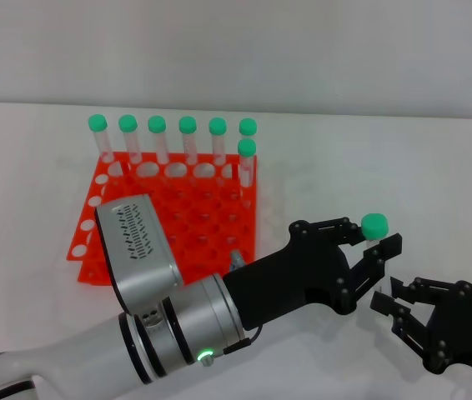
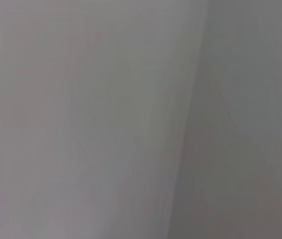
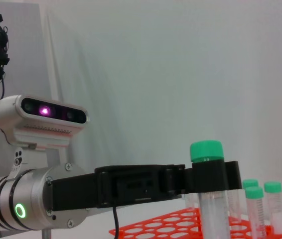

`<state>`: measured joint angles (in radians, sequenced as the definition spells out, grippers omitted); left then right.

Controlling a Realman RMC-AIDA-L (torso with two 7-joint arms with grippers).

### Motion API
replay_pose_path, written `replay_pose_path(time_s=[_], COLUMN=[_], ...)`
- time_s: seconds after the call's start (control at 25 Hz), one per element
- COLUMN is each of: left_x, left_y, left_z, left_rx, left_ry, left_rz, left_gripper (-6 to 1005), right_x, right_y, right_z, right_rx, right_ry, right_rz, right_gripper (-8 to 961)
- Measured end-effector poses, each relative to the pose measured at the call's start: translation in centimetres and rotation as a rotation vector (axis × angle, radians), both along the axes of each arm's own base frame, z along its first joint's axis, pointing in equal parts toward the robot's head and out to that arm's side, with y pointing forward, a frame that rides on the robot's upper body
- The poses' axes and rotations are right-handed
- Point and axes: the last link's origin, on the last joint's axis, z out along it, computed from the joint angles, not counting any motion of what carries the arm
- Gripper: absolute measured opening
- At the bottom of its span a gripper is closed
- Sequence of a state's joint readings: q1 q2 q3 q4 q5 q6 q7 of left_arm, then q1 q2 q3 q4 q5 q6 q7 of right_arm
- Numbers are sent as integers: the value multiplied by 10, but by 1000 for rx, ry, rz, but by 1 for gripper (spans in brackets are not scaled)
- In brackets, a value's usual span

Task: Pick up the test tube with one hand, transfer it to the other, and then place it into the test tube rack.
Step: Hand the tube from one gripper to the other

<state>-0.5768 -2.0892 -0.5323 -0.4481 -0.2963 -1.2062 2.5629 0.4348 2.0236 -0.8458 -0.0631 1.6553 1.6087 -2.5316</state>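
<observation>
The test tube (image 1: 374, 224) stands upright with its green cap on top, to the right of the orange-red rack (image 1: 178, 218). My left gripper (image 1: 378, 243), on the silver-white arm reaching across from the left, is shut on the tube just under the cap. The right wrist view shows the tube (image 3: 213, 209) close up, with the left gripper (image 3: 215, 177) clamped round it. My right gripper (image 1: 390, 293) is at the lower right, shut on the tube's lower part. The left wrist view shows only blank grey.
Several green-capped tubes (image 1: 188, 137) stand along the rack's far row, with one more (image 1: 246, 162) in the second row at the right end. The rack (image 3: 171, 222) and some tubes (image 3: 255, 211) show behind the held tube in the right wrist view.
</observation>
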Motion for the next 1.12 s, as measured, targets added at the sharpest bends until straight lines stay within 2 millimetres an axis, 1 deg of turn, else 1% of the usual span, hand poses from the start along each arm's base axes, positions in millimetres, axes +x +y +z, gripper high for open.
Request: replay_pose_path(time_s=[0.4,0.64,0.88,1.04,1.12], left_x=[0,0,1,0,-10], left_y=[0,0,1,-1,-2], left_z=[0,1,3,6,20], left_rx=[13,15,20,43,141], left_ry=[4,4,-4,-12,-50], left_rz=[-13,-13,-19,-37,-32], left_gripper=[236,218,214,216,217], right_x=[0,-1,2,9,16], right_y=[0,-1,-4,-6,-8], right_z=[1,1,2,6,12], right_rx=[25,4,8,33,60], right_ry=[-15,-20,-19,-19,-23], right_rz=[20,38,27,-5,-30], right_gripper=[221,224,453,607,674])
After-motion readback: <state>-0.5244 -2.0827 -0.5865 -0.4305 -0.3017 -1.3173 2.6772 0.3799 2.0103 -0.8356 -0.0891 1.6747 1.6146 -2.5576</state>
